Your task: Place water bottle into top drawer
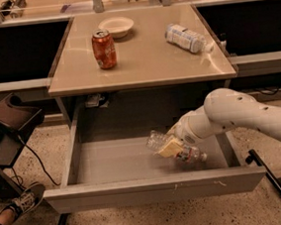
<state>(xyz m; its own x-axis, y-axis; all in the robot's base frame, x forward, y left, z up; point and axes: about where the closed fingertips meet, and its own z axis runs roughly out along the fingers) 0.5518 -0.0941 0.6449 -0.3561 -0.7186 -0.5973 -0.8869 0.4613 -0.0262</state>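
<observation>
Water bottle (188, 154) lies on side, low inside open top drawer (153, 190), toward 3 o'clock of drawer floor. Gripper (169, 146) is clamped across bottle body, probably so you can lower it rather than drop it. Soda can (104, 49) and labelled bottle (185, 38) sit on table (146, 64) at 12 o'clock: ignore them.

One camera on this one, and it sat high in front of the desk (141, 69), facing forward and tilted well down onto the top. It stood at middle range. The whole desk top filled the upper half of the view, and the open top drawer (153, 190) spanned the lower half, its front panel nearest the lens. The arm (245, 117) lay across from the 4 o'clock edge. The hand (171, 146) sat at about 5 o'clock of centre, over the drawer, clamped on the water bottle (155, 140).
</observation>
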